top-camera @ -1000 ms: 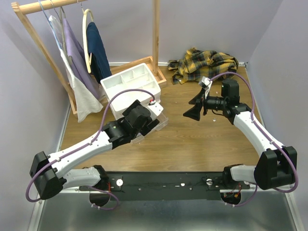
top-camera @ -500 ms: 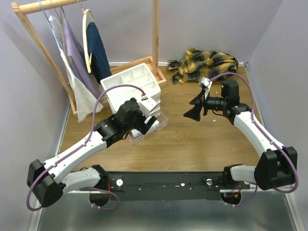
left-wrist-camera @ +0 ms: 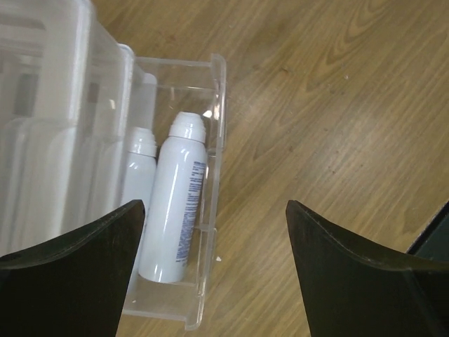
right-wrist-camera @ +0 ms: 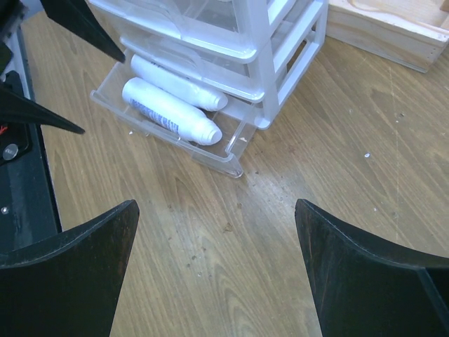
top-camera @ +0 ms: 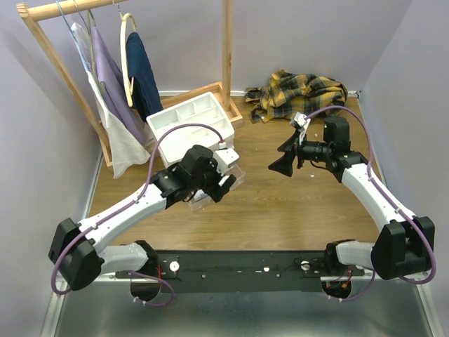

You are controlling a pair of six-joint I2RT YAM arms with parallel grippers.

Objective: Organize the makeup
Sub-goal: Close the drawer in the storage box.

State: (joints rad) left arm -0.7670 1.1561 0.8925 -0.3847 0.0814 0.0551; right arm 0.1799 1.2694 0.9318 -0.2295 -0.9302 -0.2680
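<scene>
Two white capped bottles [left-wrist-camera: 175,200] [left-wrist-camera: 139,175] lie side by side in the pulled-out clear bottom drawer [left-wrist-camera: 205,281] of the plastic drawer unit [right-wrist-camera: 270,63]. The right wrist view shows the same bottles [right-wrist-camera: 168,109] in that drawer [right-wrist-camera: 235,161]. My left gripper [left-wrist-camera: 215,203] hovers open just above the drawer's front right corner and holds nothing; from above it [top-camera: 223,185] covers most of the drawer. My right gripper [right-wrist-camera: 216,203] is open over bare floor to the right of the unit, well apart from it [top-camera: 280,160].
A white compartment tray [top-camera: 188,118] forms the top of the drawer unit, against the wooden clothes rack [top-camera: 226,56] with hanging garments. A yellow plaid cloth [top-camera: 302,91] lies crumpled at the back right. Purple walls close in on three sides.
My left arm shifted a little and came slightly lower, ending above the open drawer. The right arm has not moved.
</scene>
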